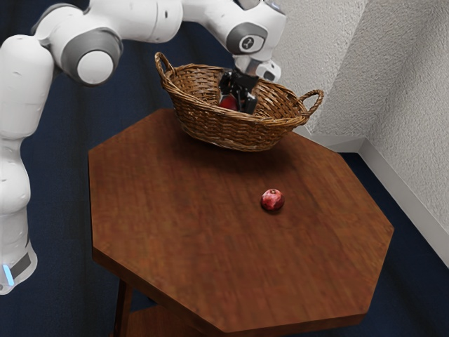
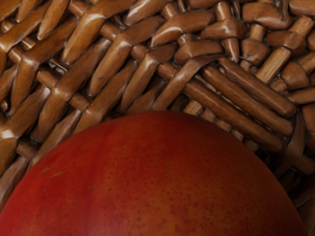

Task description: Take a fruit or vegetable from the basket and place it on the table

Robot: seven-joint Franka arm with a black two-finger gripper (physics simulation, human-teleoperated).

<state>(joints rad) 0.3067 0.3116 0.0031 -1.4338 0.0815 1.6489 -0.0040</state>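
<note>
The black gripper [image 1: 238,102] reaches down inside the wicker basket [image 1: 231,133], below the level of its rim. A red fruit [image 1: 228,103] is in the basket with it, right at the gripper's lower end, and in the exterior view its visible part lies toward the exterior view's left of the gripper's lower tip. In the wrist view the same fruit looms large and rounded directly under the hand, deep red with orange patches and fine dark specks, with the basket's weave behind it. I cannot tell whether the gripper is spread around the fruit or pinching it, nor whether the fruit rests on the basket's bottom.

The basket stands on the wooden table [image 1: 175,217], close to the table's far edge in the exterior view. It has 2 looped handles, 1 at each end. The other thing on the tabletop is 1 small mottled fruit [image 1: 272,200], red and pale. It sits well apart from the basket, between it and the table's near edge, a little toward the exterior view's right of the tabletop's middle. The white arm [image 1: 144,21] comes in from the exterior view's upper left, its hand over the basket.
</note>
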